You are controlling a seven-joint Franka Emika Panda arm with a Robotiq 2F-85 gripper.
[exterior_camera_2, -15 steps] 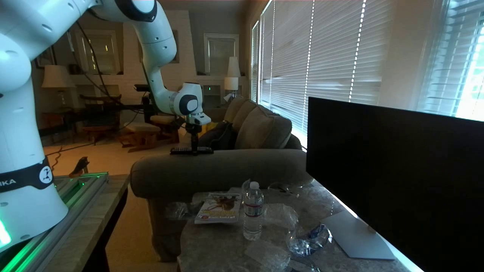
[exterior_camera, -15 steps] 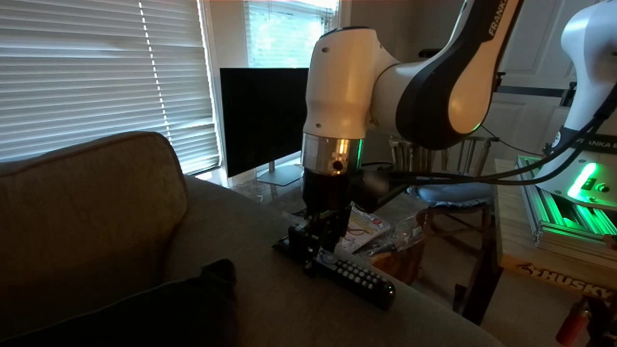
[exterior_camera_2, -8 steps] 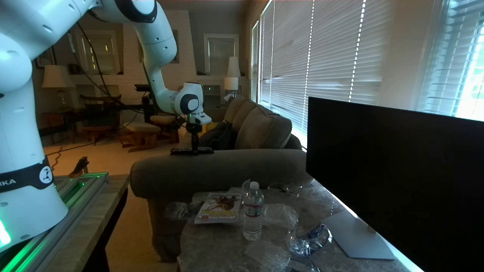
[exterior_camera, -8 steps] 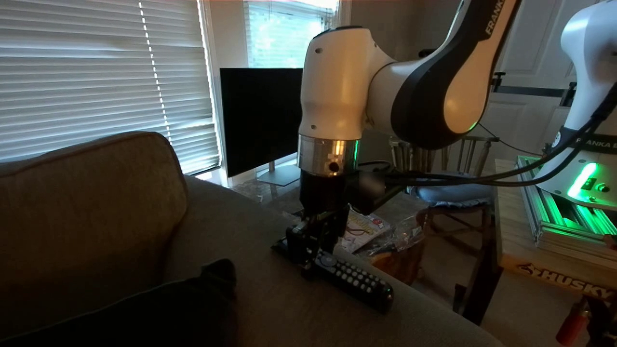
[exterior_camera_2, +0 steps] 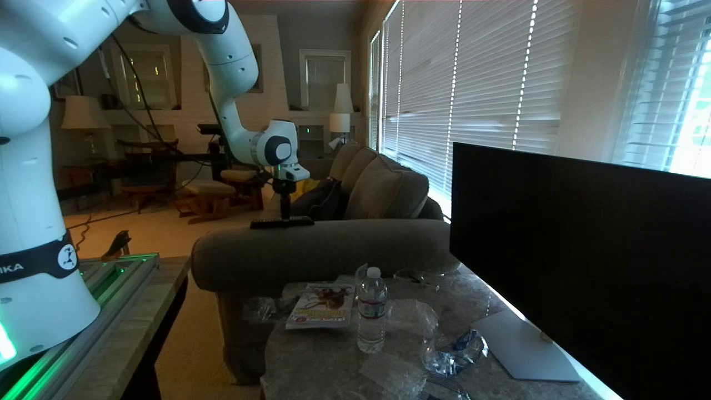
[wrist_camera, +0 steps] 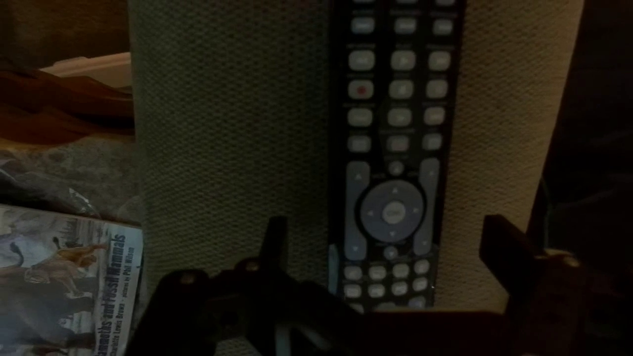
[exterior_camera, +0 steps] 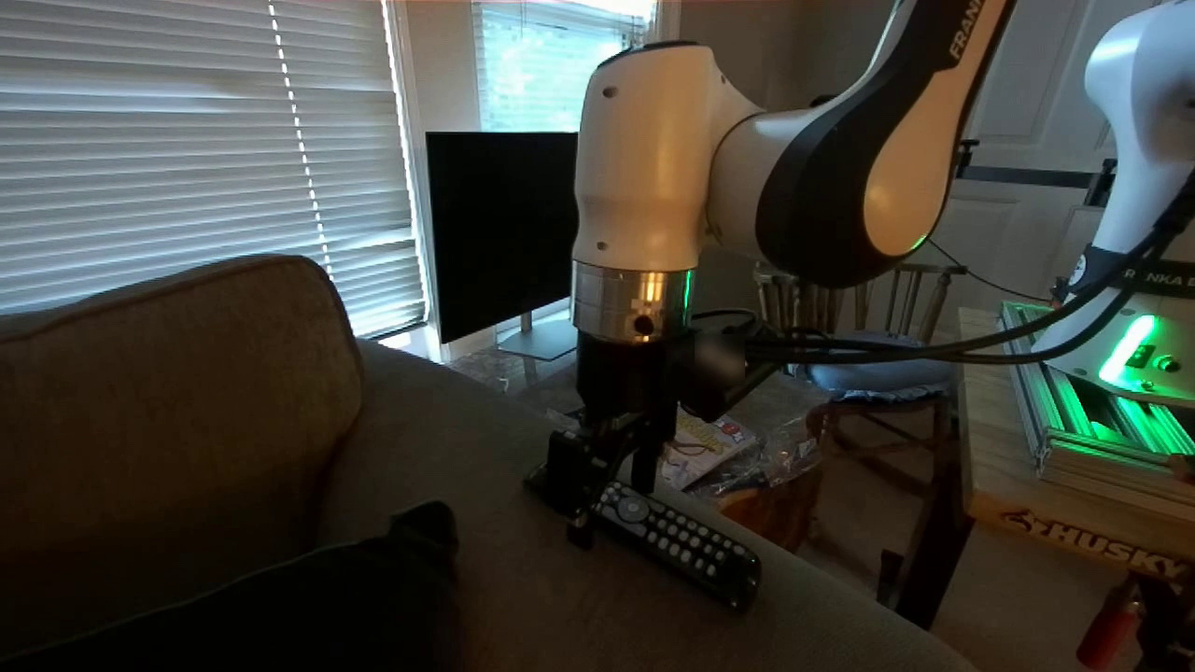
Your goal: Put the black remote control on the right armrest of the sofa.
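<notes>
I have the claw spread, its fingers standing apart from the black remote control, one on each side. It lies lengthwise, button-side up, on the right armrest of the sofa. Beside the armrest, I see a book and a water bottle on the worktop.

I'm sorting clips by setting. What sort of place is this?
Probably a home living room: it has a padded tan sofa, a lamp with a pale shade and window blinds.
</notes>
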